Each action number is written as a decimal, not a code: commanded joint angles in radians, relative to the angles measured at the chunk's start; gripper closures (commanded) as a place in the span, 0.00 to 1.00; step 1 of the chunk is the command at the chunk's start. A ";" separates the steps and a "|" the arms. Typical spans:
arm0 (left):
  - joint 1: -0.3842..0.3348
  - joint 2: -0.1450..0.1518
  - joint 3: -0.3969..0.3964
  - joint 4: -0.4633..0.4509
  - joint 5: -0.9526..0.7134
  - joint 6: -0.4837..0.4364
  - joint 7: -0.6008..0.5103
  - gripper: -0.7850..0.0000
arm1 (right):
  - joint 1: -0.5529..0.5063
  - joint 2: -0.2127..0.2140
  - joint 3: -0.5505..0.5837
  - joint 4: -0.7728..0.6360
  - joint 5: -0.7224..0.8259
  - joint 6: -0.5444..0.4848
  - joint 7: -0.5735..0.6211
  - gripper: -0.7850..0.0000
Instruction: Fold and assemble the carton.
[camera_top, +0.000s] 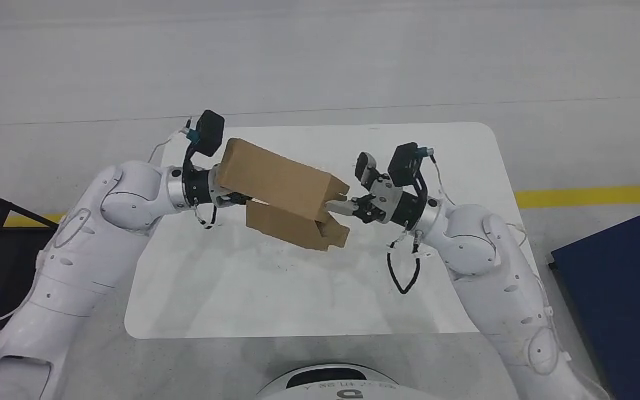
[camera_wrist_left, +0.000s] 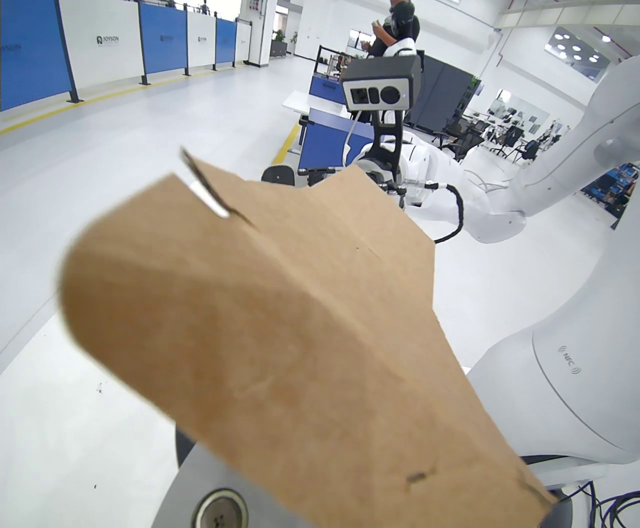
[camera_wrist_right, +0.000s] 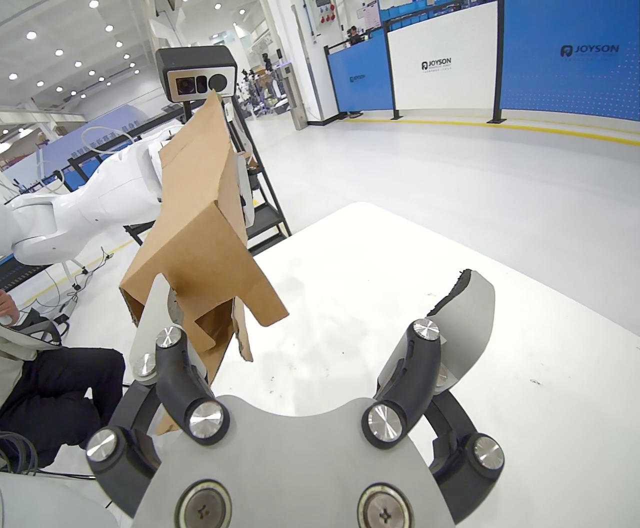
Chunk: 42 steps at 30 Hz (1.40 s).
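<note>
- Top view: the carton (camera_top: 280, 185) is held tilted above the white table (camera_top: 300, 290). One end is clamped in the left end effector (camera_top: 228, 196), and the right end effector (camera_top: 352, 188) is spread wide at the other end.
- Left wrist view: the carton's brown panel (camera_wrist_left: 280, 340) is seen close up.
- Right wrist view: the fingers are parted, and one finger (camera_wrist_right: 155, 305) is set just beside the carton's loose flaps (camera_wrist_right: 220, 320).

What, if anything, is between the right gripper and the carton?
Nothing visible. The right gripper is open, with one finger right beside the loose end flaps of the carton, which is held up above the table.
</note>
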 joint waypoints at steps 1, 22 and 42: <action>-0.003 -0.001 0.010 0.002 -0.001 0.000 0.008 1.00 | 0.010 0.000 -0.013 -0.004 -0.017 0.011 0.006 0.00; -0.029 -0.013 0.087 0.085 -0.341 0.000 -0.071 1.00 | -0.072 0.017 0.076 -0.101 -0.138 0.039 -0.174 0.00; -0.012 -0.054 0.097 0.154 -0.480 0.000 -0.300 1.00 | -0.160 0.043 0.140 -0.165 -0.498 -0.058 -0.235 0.00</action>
